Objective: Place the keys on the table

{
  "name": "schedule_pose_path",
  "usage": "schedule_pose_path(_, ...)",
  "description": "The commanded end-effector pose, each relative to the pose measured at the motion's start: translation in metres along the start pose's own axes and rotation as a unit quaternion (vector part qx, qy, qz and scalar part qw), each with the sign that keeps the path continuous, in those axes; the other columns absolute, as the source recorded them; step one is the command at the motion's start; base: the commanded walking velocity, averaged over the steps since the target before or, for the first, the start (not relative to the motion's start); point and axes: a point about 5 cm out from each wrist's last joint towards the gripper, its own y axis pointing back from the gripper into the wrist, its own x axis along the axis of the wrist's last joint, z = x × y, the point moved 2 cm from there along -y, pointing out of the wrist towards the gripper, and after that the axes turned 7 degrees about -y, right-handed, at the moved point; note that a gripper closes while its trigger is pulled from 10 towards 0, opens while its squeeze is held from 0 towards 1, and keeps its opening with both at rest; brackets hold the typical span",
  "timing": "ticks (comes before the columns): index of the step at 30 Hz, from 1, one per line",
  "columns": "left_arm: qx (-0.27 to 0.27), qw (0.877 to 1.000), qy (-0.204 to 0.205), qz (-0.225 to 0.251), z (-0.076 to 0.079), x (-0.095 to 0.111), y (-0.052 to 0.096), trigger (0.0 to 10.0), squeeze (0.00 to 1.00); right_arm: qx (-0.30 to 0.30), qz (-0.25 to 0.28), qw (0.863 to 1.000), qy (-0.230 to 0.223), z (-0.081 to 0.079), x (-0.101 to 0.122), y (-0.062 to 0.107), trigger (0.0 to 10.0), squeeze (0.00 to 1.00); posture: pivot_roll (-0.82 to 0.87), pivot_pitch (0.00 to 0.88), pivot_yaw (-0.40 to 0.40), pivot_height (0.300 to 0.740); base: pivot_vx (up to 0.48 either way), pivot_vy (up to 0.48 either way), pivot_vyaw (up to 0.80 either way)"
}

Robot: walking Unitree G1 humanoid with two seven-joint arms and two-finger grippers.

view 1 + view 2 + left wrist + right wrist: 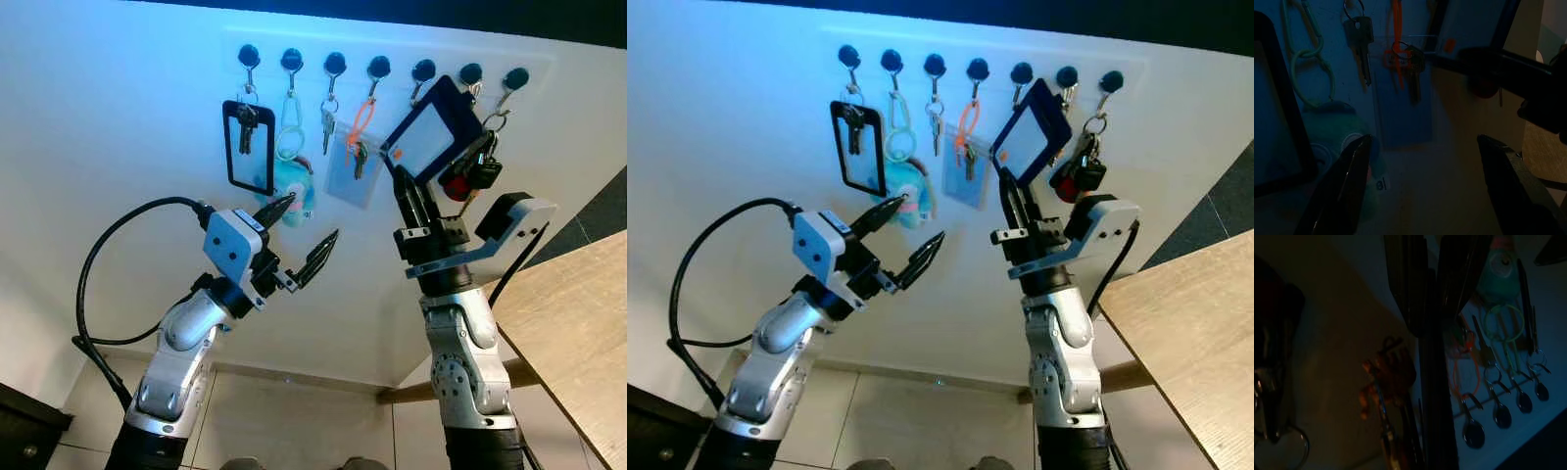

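right hand [411,186] clamps dark card holder [431,132]; label unreadable.

Seven black wall hooks [334,63], three card holders [247,147], one wooden table [578,323], two hands [306,235].

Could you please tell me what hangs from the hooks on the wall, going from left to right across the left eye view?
Black badge holder → pale green carabiner loop → single silver key → orange strap with clear sleeve → dark blue card holder, gripped by the right gripper → black and red key fob bunch.
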Motion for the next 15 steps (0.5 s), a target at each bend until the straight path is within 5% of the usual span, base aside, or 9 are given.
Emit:
schedule_pose_path(1, -0.007, 1.000, -0.009, 0.002, 0.002, 0.002, -0.001, 10.0, 0.00, 0.012, 0.013, 1.000, -0.007, -0.007, 0.007, -0.004, 0.0, 0.00, 0.09, 0.070, -0.038, 0.740, 0.000, 0.000, 0.00)
schedule_pose_path(15, -0.020, 1.000, -0.015, -0.002, 0.005, 0.001, -0.001, 10.0, 0.00, 0.024, 0.003, 0.999, -0.021, -0.016, 0.014, -0.018, 0.0, 0.00, 0.09, 0.070, -0.036, 0.740, 0.000, 0.000, 0.00)
